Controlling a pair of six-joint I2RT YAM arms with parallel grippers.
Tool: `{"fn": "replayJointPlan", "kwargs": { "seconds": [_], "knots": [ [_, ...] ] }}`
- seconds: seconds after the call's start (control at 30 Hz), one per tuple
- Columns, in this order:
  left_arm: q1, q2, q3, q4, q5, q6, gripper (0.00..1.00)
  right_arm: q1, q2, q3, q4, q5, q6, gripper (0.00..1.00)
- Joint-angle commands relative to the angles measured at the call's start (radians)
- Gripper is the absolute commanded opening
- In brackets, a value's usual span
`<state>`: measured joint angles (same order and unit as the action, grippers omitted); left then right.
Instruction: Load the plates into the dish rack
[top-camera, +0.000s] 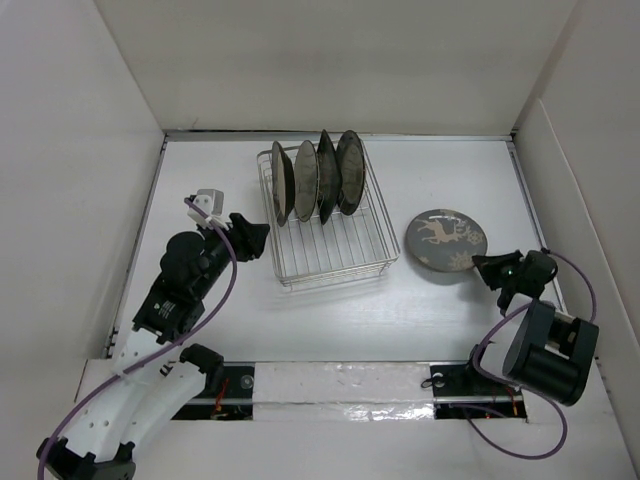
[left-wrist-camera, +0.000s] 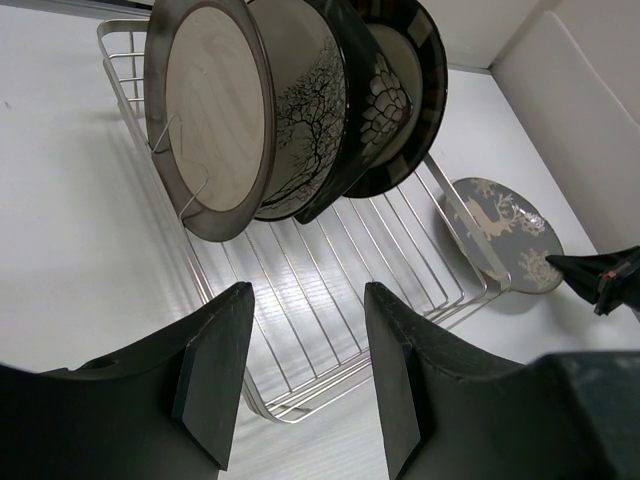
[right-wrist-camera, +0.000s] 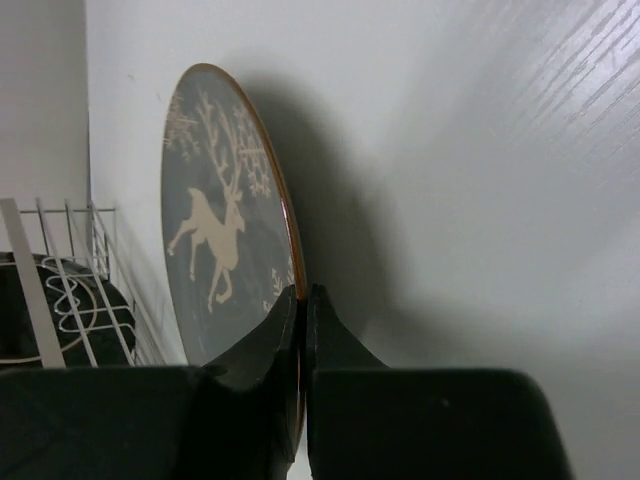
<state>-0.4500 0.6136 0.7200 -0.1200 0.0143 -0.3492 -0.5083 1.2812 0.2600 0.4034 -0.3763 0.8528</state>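
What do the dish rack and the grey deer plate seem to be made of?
The dish rack looks like thin metal wire, probably steel, with a bright silvery finish that glints. The grey deer plate is probably glazed ceramic: smooth, slightly glossy face, white deer motif, brownish rim edge.

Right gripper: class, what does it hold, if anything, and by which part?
The right gripper pinches the grey deer plate by its rim.

The rim of the deer plate (right-wrist-camera: 215, 230) disappears between the fingers of the right end effector (right-wrist-camera: 302, 305). There, the picture's edge cuts off all but a corner of the dish rack (right-wrist-camera: 26, 275). From above, the racked plates (top-camera: 318, 177) stand edge-on, their patterns unreadable.
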Motion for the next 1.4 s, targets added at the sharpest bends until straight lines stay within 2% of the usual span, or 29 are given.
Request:
{"fn": "replayJointPlan", "kwargs": {
  "seconds": [0.0, 0.13, 0.17, 0.27, 0.3, 0.4, 0.53, 0.77, 0.97, 1.17, 1.37],
  "knots": [
    [-0.003, 0.006, 0.019, 0.040, -0.005, 0.007, 0.45, -0.010, -0.089, -0.028, -0.052, 0.051, 0.003, 0.00],
    [-0.003, 0.017, 0.018, 0.039, -0.005, 0.007, 0.45, 0.046, -0.383, 0.043, -0.119, 0.123, 0.040, 0.00],
    [-0.003, 0.018, 0.018, 0.040, -0.005, 0.007, 0.45, 0.074, -0.484, 0.080, -0.171, 0.205, 0.019, 0.00],
    [0.008, 0.032, 0.016, 0.046, -0.002, 0.006, 0.45, 0.216, -0.552, 0.270, -0.245, 0.391, -0.068, 0.00],
    [0.008, 0.037, 0.016, 0.048, -0.001, 0.004, 0.45, 0.296, -0.539, 0.379, -0.253, 0.440, -0.092, 0.00],
    [0.019, 0.038, 0.016, 0.048, 0.000, 0.006, 0.45, 0.414, -0.461, 0.533, -0.255, 0.567, -0.199, 0.00],
    [0.028, 0.040, 0.016, 0.046, 0.003, 0.004, 0.45, 0.646, -0.219, 0.828, -0.279, 0.704, -0.345, 0.00],
    [0.037, 0.049, 0.016, 0.045, 0.004, 0.006, 0.45, 0.841, 0.087, 1.181, -0.377, 0.904, -0.549, 0.00],
    [0.037, 0.051, 0.018, 0.040, -0.002, 0.006, 0.45, 0.892, 0.144, 1.256, -0.379, 1.001, -0.612, 0.00],
    [0.037, 0.055, 0.021, 0.045, -0.001, 0.006, 0.45, 0.892, 0.158, 1.266, -0.379, 0.967, -0.632, 0.00],
    [0.037, 0.049, 0.019, 0.045, -0.002, 0.004, 0.45, 0.974, 0.214, 1.285, -0.376, 0.978, -0.682, 0.00]
  ]
}}
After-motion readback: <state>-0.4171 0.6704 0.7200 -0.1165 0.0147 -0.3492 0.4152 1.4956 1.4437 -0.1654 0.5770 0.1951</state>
